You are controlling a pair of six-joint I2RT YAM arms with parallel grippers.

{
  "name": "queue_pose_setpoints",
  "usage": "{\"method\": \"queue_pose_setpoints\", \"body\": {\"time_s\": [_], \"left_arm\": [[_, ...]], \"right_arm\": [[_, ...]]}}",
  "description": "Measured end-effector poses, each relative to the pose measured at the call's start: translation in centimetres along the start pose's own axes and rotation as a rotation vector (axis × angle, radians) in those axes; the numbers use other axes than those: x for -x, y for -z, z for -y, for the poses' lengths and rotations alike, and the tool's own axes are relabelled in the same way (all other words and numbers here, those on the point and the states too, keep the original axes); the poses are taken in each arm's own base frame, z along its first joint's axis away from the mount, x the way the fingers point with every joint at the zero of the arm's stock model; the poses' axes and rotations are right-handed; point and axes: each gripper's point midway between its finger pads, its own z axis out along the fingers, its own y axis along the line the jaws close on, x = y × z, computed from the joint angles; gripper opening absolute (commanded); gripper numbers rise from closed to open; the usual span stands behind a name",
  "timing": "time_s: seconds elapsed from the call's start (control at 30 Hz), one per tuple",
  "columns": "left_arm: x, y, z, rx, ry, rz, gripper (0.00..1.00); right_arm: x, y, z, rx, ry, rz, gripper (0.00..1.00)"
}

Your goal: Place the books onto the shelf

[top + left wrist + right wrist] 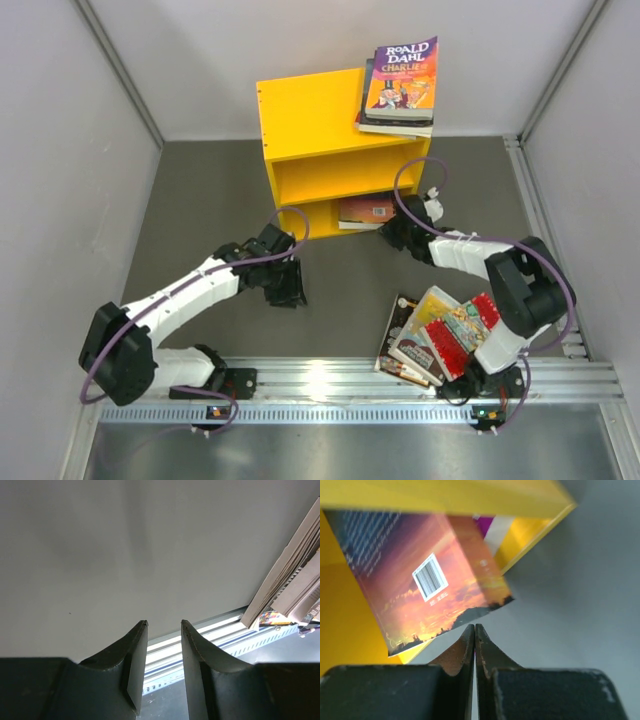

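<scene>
Shelf (pixel 315 125): bright yellow, set at the back of the grey table (pixel 200 200); two open compartments are seen from above, their depths mostly in shadow.
Book in shelf (pixel 366 211): lying in the lower compartment, right half, its near edge just out past the shelf front. In the right wrist view its back cover (pixel 430 590) is shown with a sunset sky and a barcode; the print is too blurred to be read, and the top is cut off by the yellow board.
Books on top (pixel 400 88): a small stack on the shelf's right top corner, overhanging the edge; a Roald Dahl cover is uppermost, the ones beneath are seen only as edges and cannot be counted.
Books on table (pixel 432 338): a fanned pile near the right arm's base, partly covered by the arm; a red patterned cover is made out, the number cannot be told. In the left wrist view only page edges (pixel 292 580) are caught at the right border.
Right gripper (pixel 392 235): fingers pressed together with nothing between them, tips just short of the shelved book's near edge (pixel 474 626); contact cannot be judged.
Left gripper (pixel 290 290): low over bare table, well apart from all books; jaws narrowly parted, nothing seen between them (pixel 164 625).
</scene>
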Motion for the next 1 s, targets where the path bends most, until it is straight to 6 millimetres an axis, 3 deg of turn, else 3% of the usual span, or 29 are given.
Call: {"method": "queue_pose_setpoints", "body": {"time_s": [0.1,0.2,0.3,0.33,0.37,0.43,0.53,0.6,0.7,0.87,1.0], "left_arm": [[0.0,-0.3,-0.1,0.007,-0.001,-0.008,0.38],[0.0,-0.6,-0.1,0.015,-0.001,-0.018,0.38],[0.3,-0.8,0.0,0.019,-0.013,-0.022,0.41],[0.4,-0.8,0.1,0.019,-0.024,-0.022,0.41],[0.6,-0.8,0.3,0.021,-0.037,-0.018,0.42],[0.7,-0.8,0.9,0.027,-0.084,-0.010,0.43],[0.3,-1.0,2.9,0.015,-0.171,-0.015,0.46],[-0.2,-1.4,4.8,0.001,-0.239,-0.032,0.46],[-0.9,-2.3,7.7,-0.024,-0.330,-0.059,0.46],[-1.6,-4.0,11.2,-0.078,-0.397,-0.103,0.44],[-1.8,-4.7,12.3,-0.121,-0.396,-0.130,0.44]], "right_arm": [[1.2,0.8,0.1,-0.015,0.003,0.036,0.01],[1.6,1.5,-0.7,0.021,0.027,0.023,0.09],[1.2,2.7,-2.2,0.110,0.084,-0.033,0.48],[1.2,3.6,-2.7,0.146,0.106,-0.046,0.71],[1.1,4.7,-2.9,0.170,0.125,-0.055,0.81],[1.6,7.7,-3.3,0.210,0.177,-0.050,0.95],[3.6,12.9,-3.1,0.215,0.237,0.016,1.00],[4.9,15.8,-1.5,0.152,0.250,0.068,1.00],[6.2,18.9,2.8,-0.023,0.236,0.115,1.00],[6.7,21.8,12.5,-0.399,0.143,0.112,1.00],[6.7,23.2,17.5,-0.594,0.064,0.082,1.00]]}}
